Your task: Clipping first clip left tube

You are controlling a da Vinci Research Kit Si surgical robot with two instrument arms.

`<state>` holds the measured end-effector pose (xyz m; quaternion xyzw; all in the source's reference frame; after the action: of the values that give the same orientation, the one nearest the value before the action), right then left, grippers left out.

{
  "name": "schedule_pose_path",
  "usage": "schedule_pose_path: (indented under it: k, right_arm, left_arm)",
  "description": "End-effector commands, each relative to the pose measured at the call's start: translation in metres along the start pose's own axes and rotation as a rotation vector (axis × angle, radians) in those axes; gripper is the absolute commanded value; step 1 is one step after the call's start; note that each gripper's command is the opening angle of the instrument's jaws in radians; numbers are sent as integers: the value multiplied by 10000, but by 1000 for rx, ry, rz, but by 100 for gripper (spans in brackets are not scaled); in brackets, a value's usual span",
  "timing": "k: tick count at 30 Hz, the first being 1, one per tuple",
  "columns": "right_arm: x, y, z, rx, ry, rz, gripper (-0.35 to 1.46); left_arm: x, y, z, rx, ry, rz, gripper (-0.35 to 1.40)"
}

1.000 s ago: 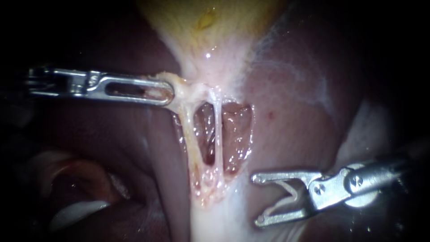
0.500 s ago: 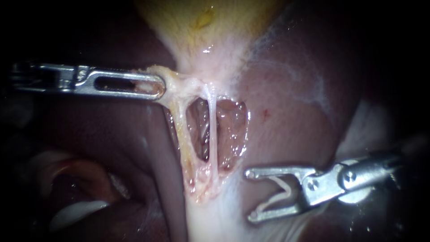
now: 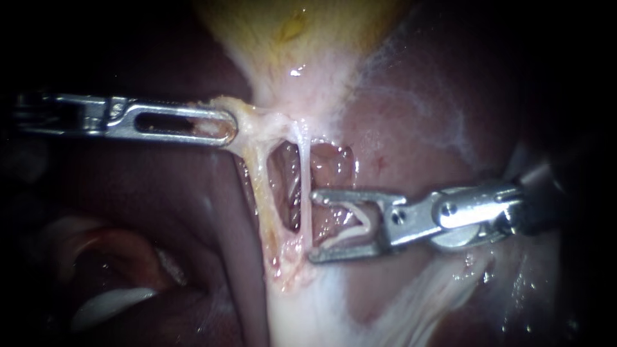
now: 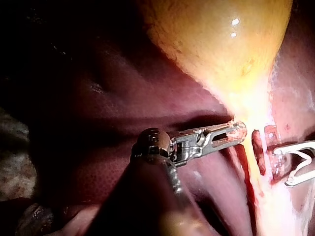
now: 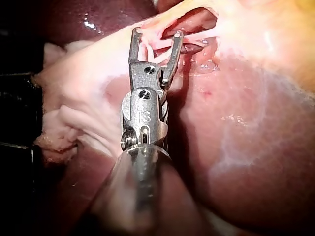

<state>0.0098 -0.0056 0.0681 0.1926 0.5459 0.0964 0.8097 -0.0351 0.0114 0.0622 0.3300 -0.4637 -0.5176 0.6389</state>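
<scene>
The left instrument (image 3: 226, 126) has its end effector clenched on tissue (image 3: 254, 122) at the gallbladder (image 3: 302, 38) neck. The right instrument (image 3: 313, 225), its spread end effector grasping an open clip (image 3: 355, 226), reaches the right tube (image 3: 304, 180). The left tube (image 3: 260, 186) lies just beyond.

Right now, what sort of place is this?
Probably a surgical practice bench: a liver and yellowish gallbladder, the left instrument gripping it, the right instrument holding a white clip beside a thin tube.
</scene>
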Motion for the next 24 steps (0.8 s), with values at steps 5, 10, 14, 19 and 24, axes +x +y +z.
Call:
schedule_pose_path:
  k: [5,10,14,19,24]
  right_arm:
    - [-4,3,17,-1,0,44,50]
    - [-13,5,32,8,1,80,50]
    - [-25,7,49,11,0,108,50]
    - [-34,7,67,60,4,147,49]
    - [-29,6,76,153,9,190,45]
  left_arm:
    - [1,-2,0,-1,0,0,-35]
    - [1,-2,0,-4,-2,0,-35]
    - [1,-4,1,-2,-1,-1,-35]
    - [1,-4,1,-2,-2,-1,-35]
    - [1,-5,1,-2,-2,-1,-35]
